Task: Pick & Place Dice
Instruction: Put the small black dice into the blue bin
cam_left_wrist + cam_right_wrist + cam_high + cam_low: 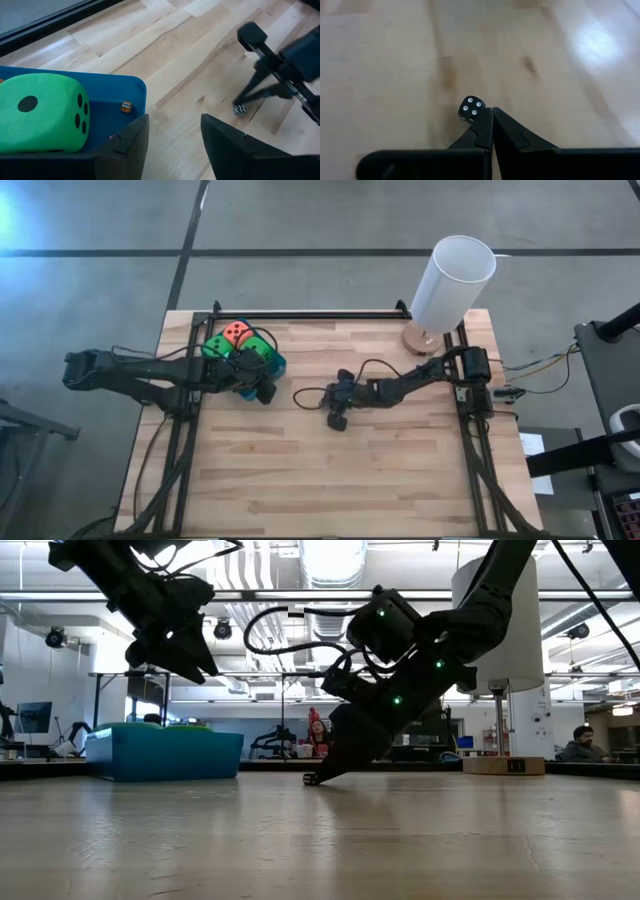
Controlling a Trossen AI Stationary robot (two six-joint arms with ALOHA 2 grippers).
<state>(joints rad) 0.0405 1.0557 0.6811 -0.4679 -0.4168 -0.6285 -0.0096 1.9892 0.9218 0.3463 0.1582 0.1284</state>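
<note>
Black die (471,108) touching right gripper's (491,120) closed jaws; left gripper's (172,131) jaws parted, empty, over blue tray (135,90).

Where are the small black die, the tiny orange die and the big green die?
small black die (471,108): right wrist view, its top face.
tiny orange die (126,106): left wrist view, its middle.
big green die (42,111): left wrist view, one-pip face.

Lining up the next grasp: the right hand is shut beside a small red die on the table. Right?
Not red: the small die is black with white pips, per the right wrist view. The right hand is shut beside it.
</note>
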